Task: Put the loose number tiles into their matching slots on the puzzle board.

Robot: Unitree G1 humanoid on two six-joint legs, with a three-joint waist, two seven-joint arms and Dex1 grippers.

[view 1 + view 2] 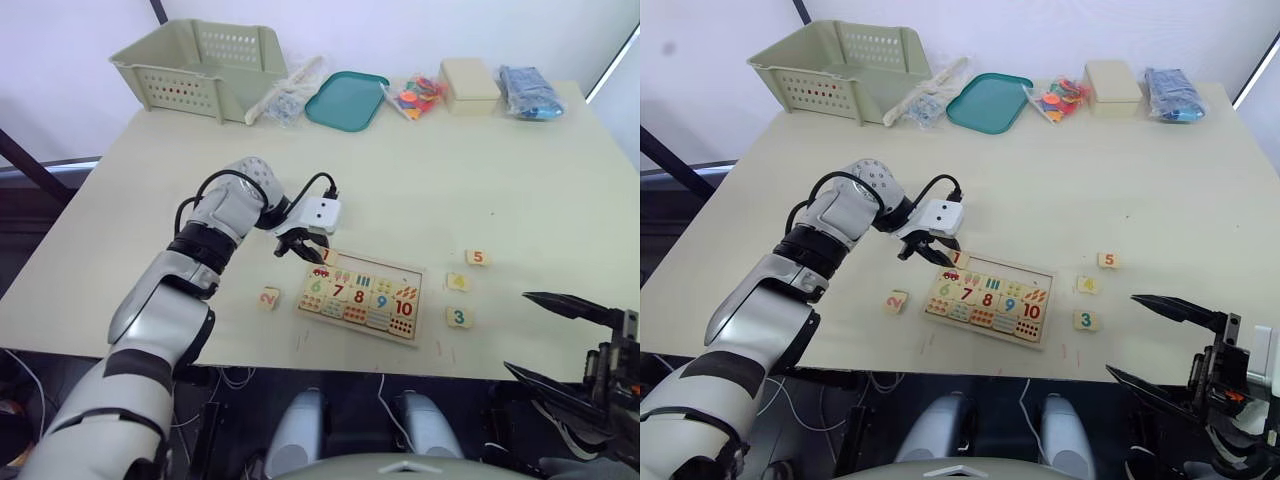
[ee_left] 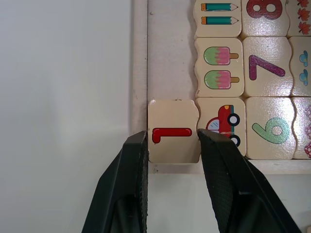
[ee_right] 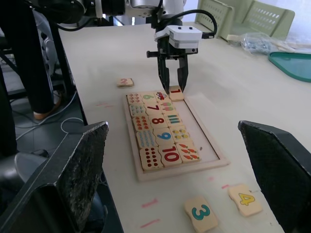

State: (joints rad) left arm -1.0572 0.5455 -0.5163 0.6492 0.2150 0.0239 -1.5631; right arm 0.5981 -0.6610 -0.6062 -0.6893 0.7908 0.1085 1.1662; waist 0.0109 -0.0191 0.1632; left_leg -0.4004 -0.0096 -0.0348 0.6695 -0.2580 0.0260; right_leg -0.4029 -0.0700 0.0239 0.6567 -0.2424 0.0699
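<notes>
Tile 1 [image 2: 173, 131] sits in its board [image 1: 412, 300] corner between the left pincer's [image 2: 171, 145] apart fingers, right pincer [image 3: 177, 160] wide apart; tiles 2 [image 1: 268, 297], 3 [image 1: 458, 318], 4 [image 1: 458, 282], 5 [image 1: 478, 258] wait on the table [image 1: 450, 190].

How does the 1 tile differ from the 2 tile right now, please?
The 1 tile sits in the board's corner slot between the left gripper's fingers, beside the car picture; the 2 tile lies loose on the table, off the board's left end, untouched. The 1 is red; the 2 looks orange-red. Both are small pale-wood squares, face up.
</notes>
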